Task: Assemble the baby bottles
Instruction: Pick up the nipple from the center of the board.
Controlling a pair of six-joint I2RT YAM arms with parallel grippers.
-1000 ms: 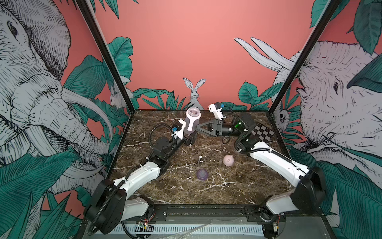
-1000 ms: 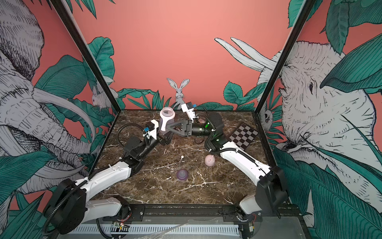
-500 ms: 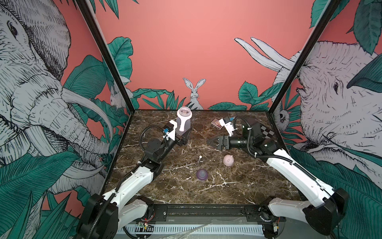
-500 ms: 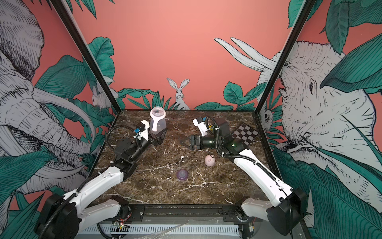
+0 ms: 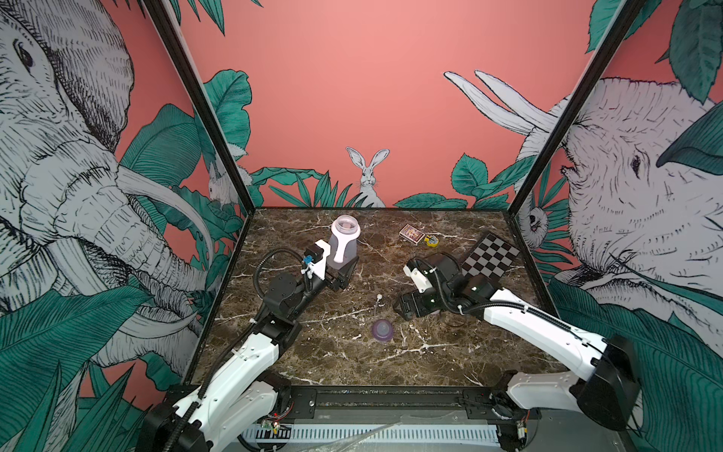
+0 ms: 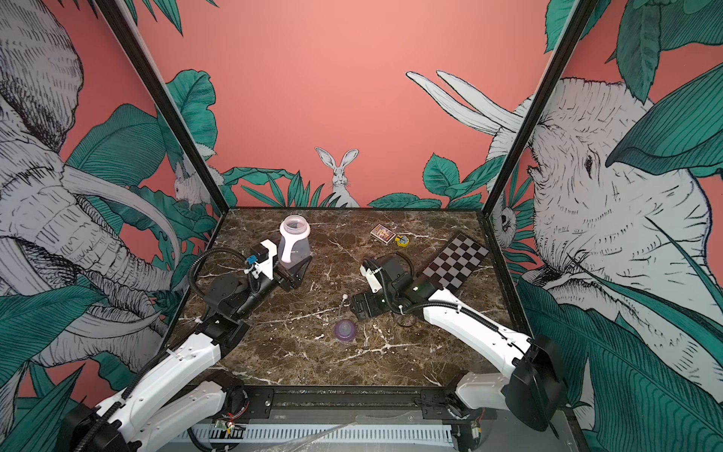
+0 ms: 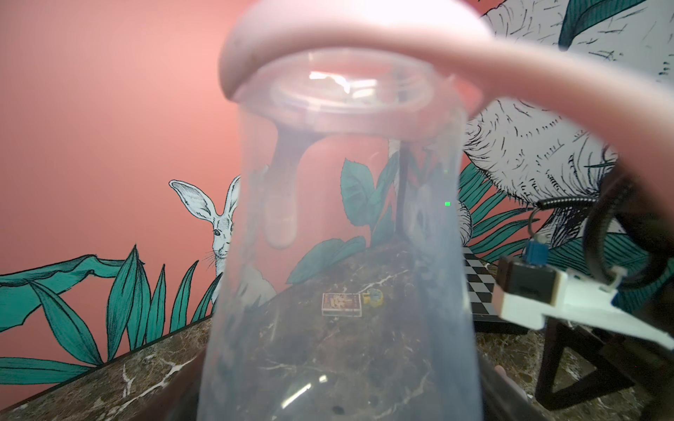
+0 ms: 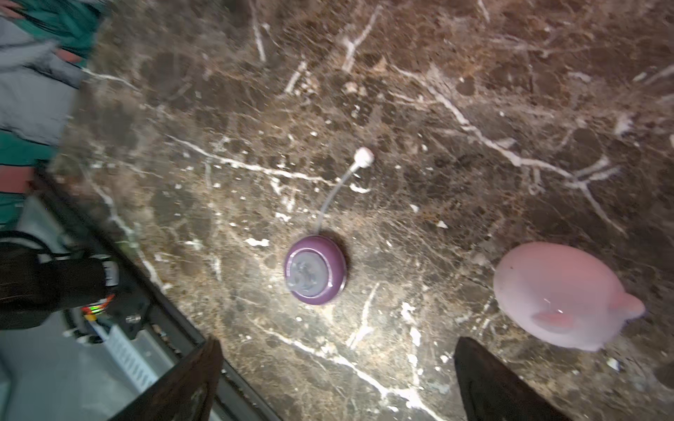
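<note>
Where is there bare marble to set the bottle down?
Bare: the stretch between the bottle and the card box, and the front strip between the purple nipple and the front rail. Crowded: around it, the straw and pink cap, by the right pincer.

light: bright, even | right wrist: motion-blurred | left wrist: bottle (image 7: 339, 291) defocused

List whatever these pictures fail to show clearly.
- pink cap: hidden behind the right arm in both top views; only the right wrist view shows it.
- bottle: blurred, base cut off in the left wrist view.
- card box print: too small in top views.
</note>
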